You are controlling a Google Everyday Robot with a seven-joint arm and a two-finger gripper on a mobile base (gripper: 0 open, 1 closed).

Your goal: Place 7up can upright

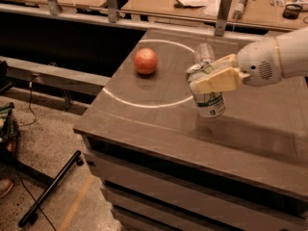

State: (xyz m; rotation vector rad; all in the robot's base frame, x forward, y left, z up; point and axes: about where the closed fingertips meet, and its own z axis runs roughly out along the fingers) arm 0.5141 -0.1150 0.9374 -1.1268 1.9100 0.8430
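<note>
One can in play, and your gripper (201, 77) is on it. The 7up can (211, 103) stands close to upright, its long axis near vertical. Its silver top is up and tipped a touch to the left, and its base points down at the table (144, 129). You can't tell whether that base touches the grey top or hangs just over it.

Your two tan fingers (216, 81) reach in from the right and are clamped across the can's upper half, one on the near side and one on the far side. The white-and-green lower half shows below them. The white arm (274, 57) runs off to the right.

Nearer than the gripper, the tabletop runs down to its front edge. Just behind the gripper a clear bottle (204, 52) pokes up close to the can's top; touching or not, can't tell. Left of the gripper and a bit farther back sits a round reddish-orange fruit (146, 60). It is well apart from the can, inside a white arc (139, 104) marked on the top. Beyond the gripper, wooden benches (260, 13) carry papers and small items.
</note>
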